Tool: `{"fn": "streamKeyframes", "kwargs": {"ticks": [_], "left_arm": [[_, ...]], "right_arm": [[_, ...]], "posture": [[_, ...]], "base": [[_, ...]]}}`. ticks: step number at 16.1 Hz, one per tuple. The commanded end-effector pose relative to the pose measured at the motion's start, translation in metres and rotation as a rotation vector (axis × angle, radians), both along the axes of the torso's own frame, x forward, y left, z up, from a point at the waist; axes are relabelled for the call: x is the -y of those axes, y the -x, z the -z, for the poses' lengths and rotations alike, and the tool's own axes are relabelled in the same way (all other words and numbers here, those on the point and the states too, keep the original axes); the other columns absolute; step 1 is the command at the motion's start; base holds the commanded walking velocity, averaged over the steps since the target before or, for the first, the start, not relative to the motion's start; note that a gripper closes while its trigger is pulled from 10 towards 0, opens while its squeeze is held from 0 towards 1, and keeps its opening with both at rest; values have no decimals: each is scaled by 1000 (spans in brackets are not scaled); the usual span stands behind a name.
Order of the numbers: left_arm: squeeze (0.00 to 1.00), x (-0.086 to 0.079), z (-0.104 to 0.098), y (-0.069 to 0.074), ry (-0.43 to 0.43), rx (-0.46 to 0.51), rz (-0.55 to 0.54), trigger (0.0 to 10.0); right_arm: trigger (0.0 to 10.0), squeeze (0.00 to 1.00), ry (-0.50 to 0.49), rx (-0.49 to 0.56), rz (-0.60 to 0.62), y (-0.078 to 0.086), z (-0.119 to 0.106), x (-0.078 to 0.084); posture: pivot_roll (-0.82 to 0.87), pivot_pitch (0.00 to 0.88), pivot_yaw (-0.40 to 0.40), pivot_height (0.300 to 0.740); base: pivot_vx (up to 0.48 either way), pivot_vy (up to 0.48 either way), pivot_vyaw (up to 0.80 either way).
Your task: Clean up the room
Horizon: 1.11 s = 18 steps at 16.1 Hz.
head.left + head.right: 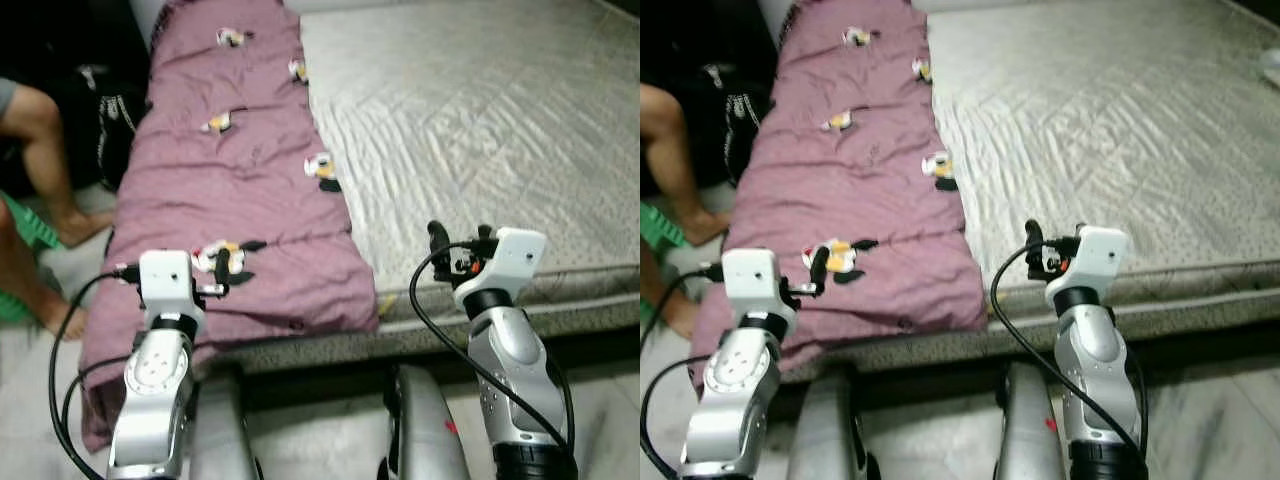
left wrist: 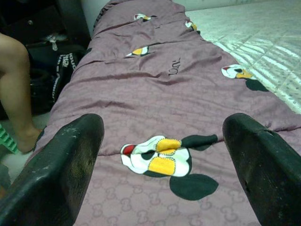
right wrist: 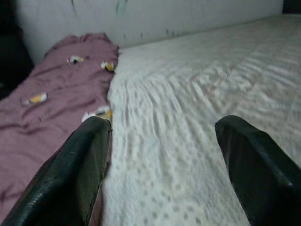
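A person's bare leg (image 1: 35,150) is seen at the far left beside the bed, next to a dark bag (image 1: 105,125) on the floor. A mauve quilt (image 1: 230,140) printed with cartoon figures is laid folded in a long strip along the left edge of the mattress (image 1: 480,120), its near end draped over the bed's foot, apparently left there to be tidied. The left gripper (image 2: 162,155) is held low over the quilt's near end, its two black fingers spread wide around a printed figure (image 2: 157,157), nothing grasped and no contact visible. Further right, the right gripper (image 3: 162,155) is raised above the mattress near the quilt's edge, likewise wide open and empty. Both arms appear to be positioned for a first grasp of the quilt, though that is only a judgement.
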<state>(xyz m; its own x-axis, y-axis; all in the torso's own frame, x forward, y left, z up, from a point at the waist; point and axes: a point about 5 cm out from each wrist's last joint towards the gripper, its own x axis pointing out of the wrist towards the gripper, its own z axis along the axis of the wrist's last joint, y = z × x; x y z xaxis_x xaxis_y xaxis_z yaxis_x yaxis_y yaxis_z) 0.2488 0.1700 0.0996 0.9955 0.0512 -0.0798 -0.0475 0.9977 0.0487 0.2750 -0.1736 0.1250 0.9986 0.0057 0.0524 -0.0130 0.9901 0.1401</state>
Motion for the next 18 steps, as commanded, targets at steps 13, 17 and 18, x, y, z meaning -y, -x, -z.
{"fn": "streamKeyframes", "kwargs": {"ticks": [13,17,18], "left_arm": [[0,3,0,-8,-8,12,9,10000],[0,3,0,-8,-8,12,9,10000],[0,3,0,-8,-8,12,9,10000]], "right_arm": [[10000,0,8,25,-20,-9,-7,-3],[10000,0,8,25,-20,-9,-7,-3],[10000,0,8,25,-20,-9,-7,-3]], "posture": [[-87,0,65,658],[-87,0,65,658],[-87,0,65,658]], "base": [[0,0,0],[0,0,0],[0,0,0]]}}
